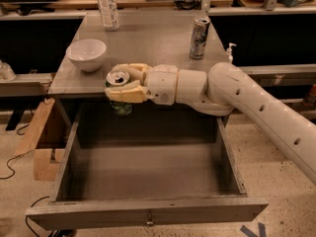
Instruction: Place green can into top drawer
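The green can has a silver top with a pull tab and a green lower body. My gripper is shut on the can, its yellowish fingers wrapped around the upper part. It holds the can upright in the air, just past the tabletop's front edge and above the back left of the top drawer. The drawer is pulled wide open, grey inside, with a flat front panel and a small metal knob. My white arm reaches in from the right.
On the grey table stand a white bowl at the left, a plastic water bottle at the back and a taller silver-grey can at the right. A wooden piece leans left of the drawer.
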You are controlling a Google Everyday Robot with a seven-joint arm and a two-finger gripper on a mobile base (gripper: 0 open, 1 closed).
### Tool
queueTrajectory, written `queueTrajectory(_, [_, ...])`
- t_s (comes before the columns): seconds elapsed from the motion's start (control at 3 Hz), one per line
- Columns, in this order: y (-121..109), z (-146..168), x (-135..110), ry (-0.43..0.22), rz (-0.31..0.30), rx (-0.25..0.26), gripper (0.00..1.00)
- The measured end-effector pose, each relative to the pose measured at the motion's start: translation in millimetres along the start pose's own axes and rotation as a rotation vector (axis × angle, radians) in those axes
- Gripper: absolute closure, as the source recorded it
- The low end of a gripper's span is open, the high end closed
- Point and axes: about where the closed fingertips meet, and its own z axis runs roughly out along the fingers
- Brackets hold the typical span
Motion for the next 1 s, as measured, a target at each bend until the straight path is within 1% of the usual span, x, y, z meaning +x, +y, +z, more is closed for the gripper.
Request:
queueTrajectory(0.33, [-1.1,2.3,4.7,0.006,0.009,-0.007,1.00])
queueTrajectory(0.67, [7.2,-4.7,35.8,0.045,0.074,-0.014,1.00])
queueTrajectory(1.0, [30.8,-11.6,72.2,0.073,0.128,-0.069,1.00])
